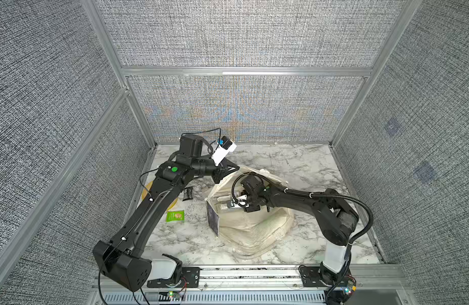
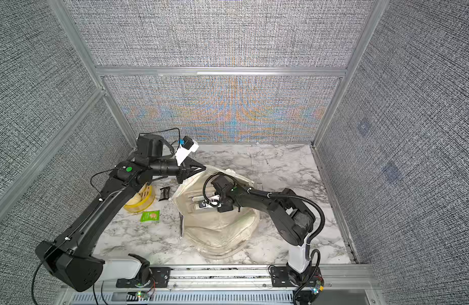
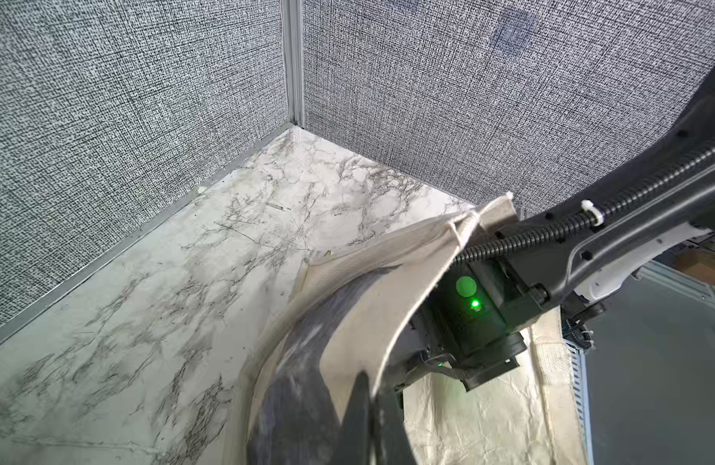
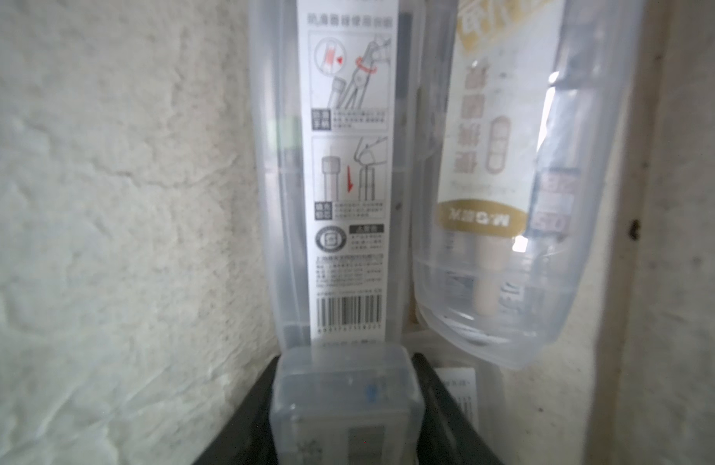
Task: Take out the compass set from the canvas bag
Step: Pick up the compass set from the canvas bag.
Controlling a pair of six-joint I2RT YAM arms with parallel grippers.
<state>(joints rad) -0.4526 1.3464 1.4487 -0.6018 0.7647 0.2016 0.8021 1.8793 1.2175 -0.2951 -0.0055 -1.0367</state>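
Sagging canvas bag (image 1: 254, 227); clear, oblong compass set (image 4: 347, 201) inside.

Inside canvas bag (image 1: 254, 232) lies compass set (image 4: 343, 181) (case (image 4: 508, 181) beside it); packet (image 1: 175, 216) leftward.

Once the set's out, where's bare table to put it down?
Widest bare marble: between the canvas bag, the back wall and the right wall. A narrower strip runs between the bag and the front rail. Crowded left of the bag: black packet, green packet and yellow basket, by the left arm.
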